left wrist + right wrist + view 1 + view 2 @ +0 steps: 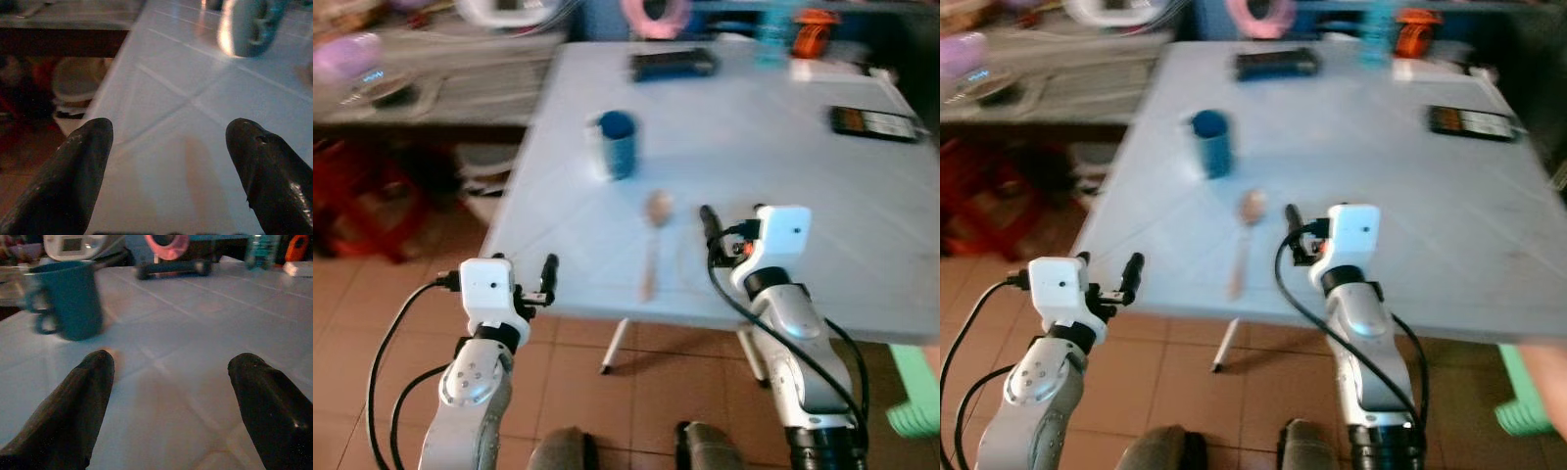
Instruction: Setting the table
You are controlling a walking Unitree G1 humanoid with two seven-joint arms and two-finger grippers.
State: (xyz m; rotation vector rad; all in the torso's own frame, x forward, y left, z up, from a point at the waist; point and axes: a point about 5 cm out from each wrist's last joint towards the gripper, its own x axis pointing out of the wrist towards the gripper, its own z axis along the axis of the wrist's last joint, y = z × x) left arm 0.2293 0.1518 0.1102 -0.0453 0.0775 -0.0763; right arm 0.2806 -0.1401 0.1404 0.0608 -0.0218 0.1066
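Nearby, the pale table (822, 225) has bare room at its near edge, where a spoon (653, 245) lies; a blue mug (617, 144) stands farther left. The right gripper (168, 396) hovers over the table right of the spoon, fingers spread, empty. The left gripper (168, 166), spread and empty, hangs at the table's near-left edge, tiled floor (372, 294) below.

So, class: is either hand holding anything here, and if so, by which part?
Nothing is held. The left hand and right hand are both open, above the table.

Dim wrist views — blurred daylight
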